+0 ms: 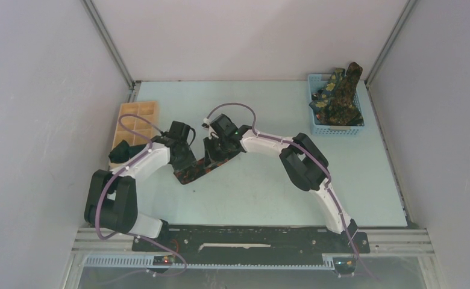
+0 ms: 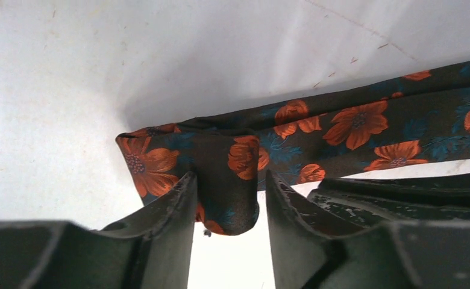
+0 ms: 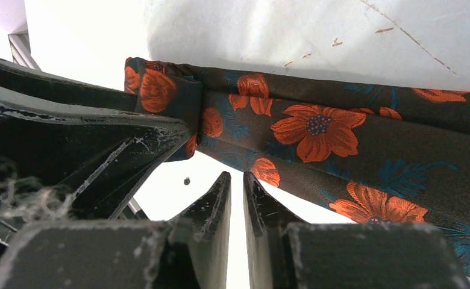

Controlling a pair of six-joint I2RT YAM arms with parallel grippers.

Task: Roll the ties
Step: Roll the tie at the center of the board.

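Black tie (image 1: 197, 171) with orange flowers lies flat on table (image 1: 269, 198), left of its centre, running diagonally. One end is folded back on itself. Left gripper (image 2: 231, 183) sits low over that folded end, fingers apart, with the fold between them. A sliver of table shows beside one finger, so the fold is not clamped. Right gripper (image 3: 237, 180) is just beside it at the tie's edge, fingers almost together with only a thin slit, nothing seen in it. Other ties (image 1: 340, 96) are piled in blue basket (image 1: 335, 130) at far right corner. Wooden tray (image 1: 137, 113) sits by left edge, near far corner.
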